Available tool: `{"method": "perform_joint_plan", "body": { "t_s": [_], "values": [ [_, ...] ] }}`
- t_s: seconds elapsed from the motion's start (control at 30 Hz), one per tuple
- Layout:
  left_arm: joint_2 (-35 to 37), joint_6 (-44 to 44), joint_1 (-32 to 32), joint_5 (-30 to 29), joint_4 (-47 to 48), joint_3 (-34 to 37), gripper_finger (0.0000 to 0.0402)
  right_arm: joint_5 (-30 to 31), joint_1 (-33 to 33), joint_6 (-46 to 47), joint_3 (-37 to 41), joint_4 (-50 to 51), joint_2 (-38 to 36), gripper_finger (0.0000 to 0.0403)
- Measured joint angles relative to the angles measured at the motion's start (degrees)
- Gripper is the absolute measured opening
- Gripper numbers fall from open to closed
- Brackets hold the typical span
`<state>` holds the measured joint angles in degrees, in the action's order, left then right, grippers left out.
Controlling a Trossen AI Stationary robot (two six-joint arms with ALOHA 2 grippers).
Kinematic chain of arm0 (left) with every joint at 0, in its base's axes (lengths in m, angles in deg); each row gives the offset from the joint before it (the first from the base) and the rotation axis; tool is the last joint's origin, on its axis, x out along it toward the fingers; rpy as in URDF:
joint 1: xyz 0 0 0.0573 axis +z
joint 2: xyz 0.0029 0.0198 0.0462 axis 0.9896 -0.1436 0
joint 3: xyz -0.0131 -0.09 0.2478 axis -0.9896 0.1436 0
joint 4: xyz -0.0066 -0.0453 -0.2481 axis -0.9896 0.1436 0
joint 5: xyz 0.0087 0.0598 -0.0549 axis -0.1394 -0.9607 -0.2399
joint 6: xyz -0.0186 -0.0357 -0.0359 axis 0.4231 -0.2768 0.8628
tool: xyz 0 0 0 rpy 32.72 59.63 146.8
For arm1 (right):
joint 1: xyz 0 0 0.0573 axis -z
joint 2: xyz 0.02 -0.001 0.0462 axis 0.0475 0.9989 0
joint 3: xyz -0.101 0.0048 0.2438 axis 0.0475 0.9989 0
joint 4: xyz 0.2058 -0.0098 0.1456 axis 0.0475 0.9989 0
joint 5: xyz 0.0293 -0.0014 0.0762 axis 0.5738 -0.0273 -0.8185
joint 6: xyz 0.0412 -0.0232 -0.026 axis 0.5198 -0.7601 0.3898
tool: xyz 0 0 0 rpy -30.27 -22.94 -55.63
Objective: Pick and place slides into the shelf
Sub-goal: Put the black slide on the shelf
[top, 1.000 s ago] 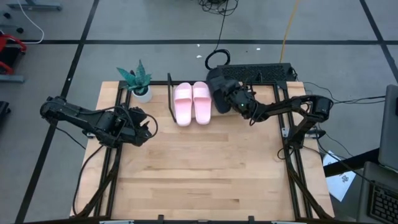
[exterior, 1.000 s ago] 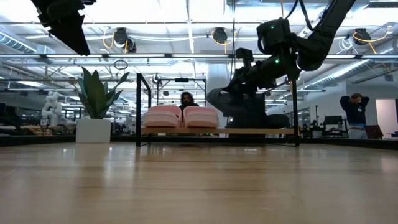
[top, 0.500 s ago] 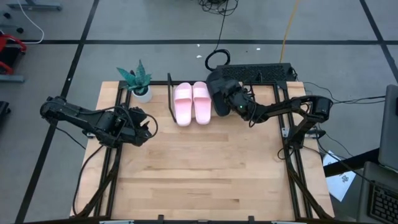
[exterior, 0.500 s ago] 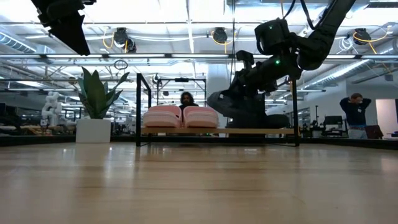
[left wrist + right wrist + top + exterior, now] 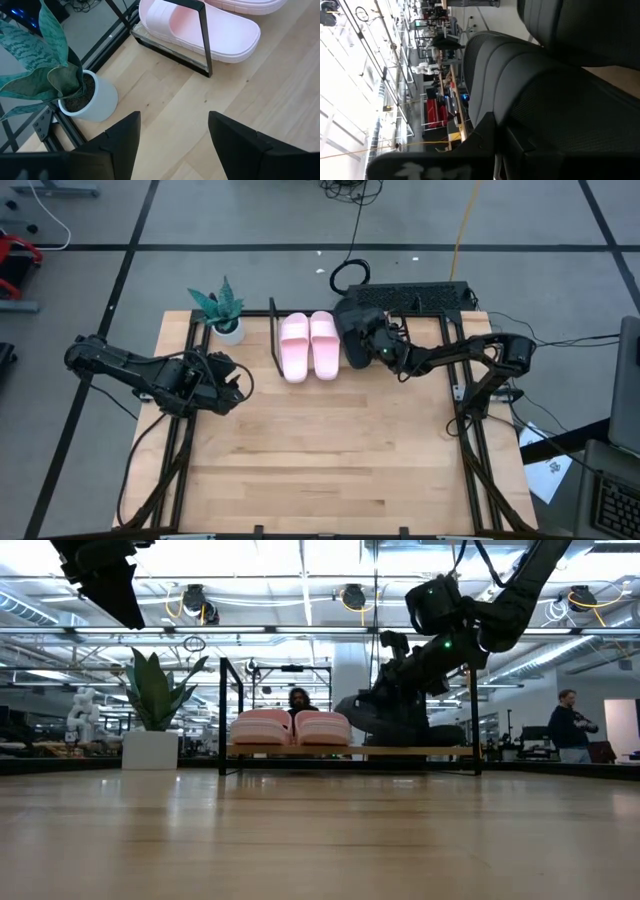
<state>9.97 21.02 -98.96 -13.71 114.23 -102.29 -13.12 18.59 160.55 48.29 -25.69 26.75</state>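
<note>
The pale pink pair [image 5: 308, 345] lies side by side on the shelf [image 5: 300, 751] at its left end, soles on the board; it also shows in the low view [image 5: 290, 727]. My right gripper [image 5: 380, 345] is shut on a black slide [image 5: 355, 335] just right of the pink pair, low over the shelf board [image 5: 385, 715]. A second black slide [image 5: 585, 30] lies beside it on the shelf. My left gripper [image 5: 172, 145] is open and empty above the table's left part [image 5: 235, 380], near the shelf's left wire frame [image 5: 202, 35]. My right gripper holds the black slide by its strap side [image 5: 520, 125], coming slanting down from the table's right. The gripper hides the exact place of contact. The slide is tilted [image 5: 385, 715], toe end lower; whether its underside touches the shelf board, I cannot tell.
A potted plant in a white pot [image 5: 222, 315] stands at the table's far left corner, beside the shelf. A black keyboard-like object [image 5: 420, 298] lies behind the shelf. The tabletop's near half [image 5: 320, 460] is bare wood. People stand in the room behind [image 5: 570, 725].
My right gripper has gone a little down with the black slide, which now sits lower, closer to the shelf board.
</note>
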Motion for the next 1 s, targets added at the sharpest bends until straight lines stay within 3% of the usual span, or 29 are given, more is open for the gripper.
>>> {"method": "perform_joint_plan", "body": {
  "t_s": [1.0],
  "values": [
    [0.0, -0.2, 0.0, 1.0, 0.0, 0.0, 0.0237, 1.5, 3.0, -0.1, 0.1, 3.7, -0.3, 0.0000]
  ]
}}
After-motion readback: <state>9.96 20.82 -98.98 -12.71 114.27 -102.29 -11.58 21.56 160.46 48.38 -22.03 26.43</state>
